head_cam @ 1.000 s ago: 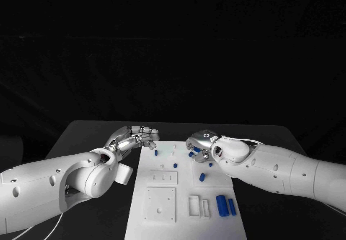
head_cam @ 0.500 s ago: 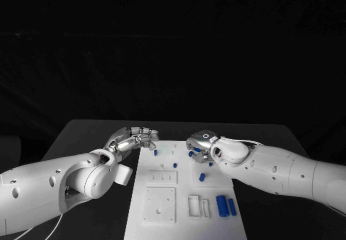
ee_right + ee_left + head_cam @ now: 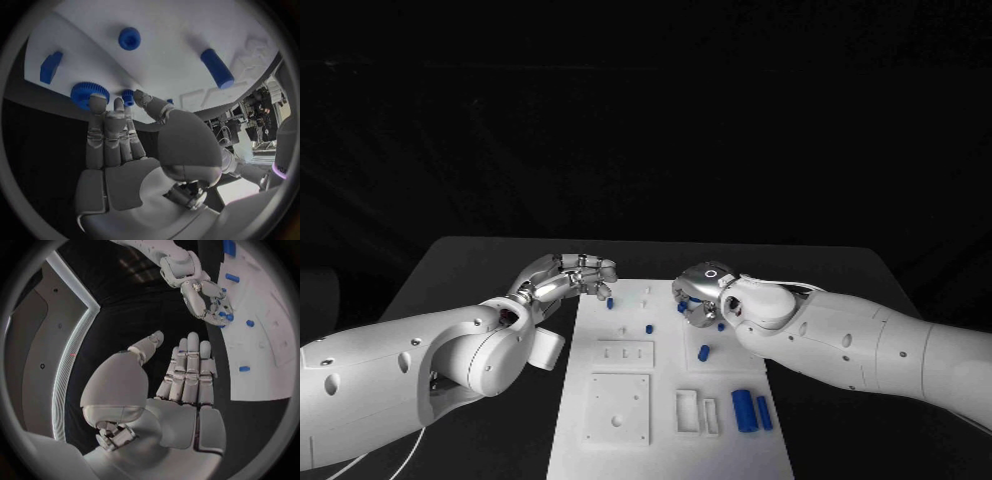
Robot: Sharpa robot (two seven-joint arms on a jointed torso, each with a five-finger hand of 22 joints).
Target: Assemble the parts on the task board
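No readable text anywhere.
The white task board (image 3: 625, 420), its blue parts (image 3: 744, 411) and both arms bear no legible writing.

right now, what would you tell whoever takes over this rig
Left hand: open, holding nothing, fingers straight, at the left edge of the task board.
Right hand: fingertips at a blue gear near the board's far right; a grip cannot be confirmed.
Parts: a blue cylinder, a round blue peg and two blue pieces at the board's near right lie loose.
Done: nothing clearly assembled. Left: seat the parts.
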